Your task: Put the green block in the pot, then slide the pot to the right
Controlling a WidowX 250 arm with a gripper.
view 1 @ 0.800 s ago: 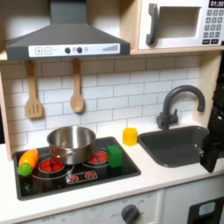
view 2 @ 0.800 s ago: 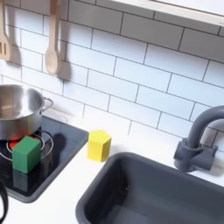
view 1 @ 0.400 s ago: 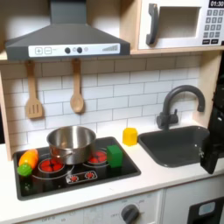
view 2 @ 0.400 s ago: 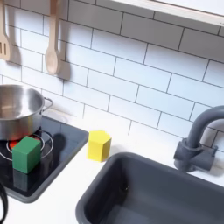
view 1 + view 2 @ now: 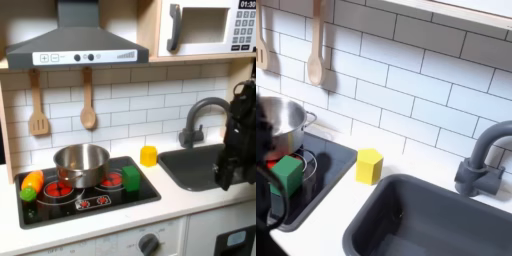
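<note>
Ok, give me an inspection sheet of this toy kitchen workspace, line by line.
Surface: white counter with black stovetop and dark sink.
Job's things: green block upright on the stovetop, outside and apart from the silver pot.
Clutter: yellow block on the counter; orange-and-green vegetable toy at the stovetop's left edge in the first exterior view.
Gripper: dark arm over the sink, gripper state unclear.
Cables: dark curved cable at the left edge of the second exterior view.
Surroundings: white tile wall, hanging wooden spatula and wooden spoon, range hood, microwave, faucet.
</note>
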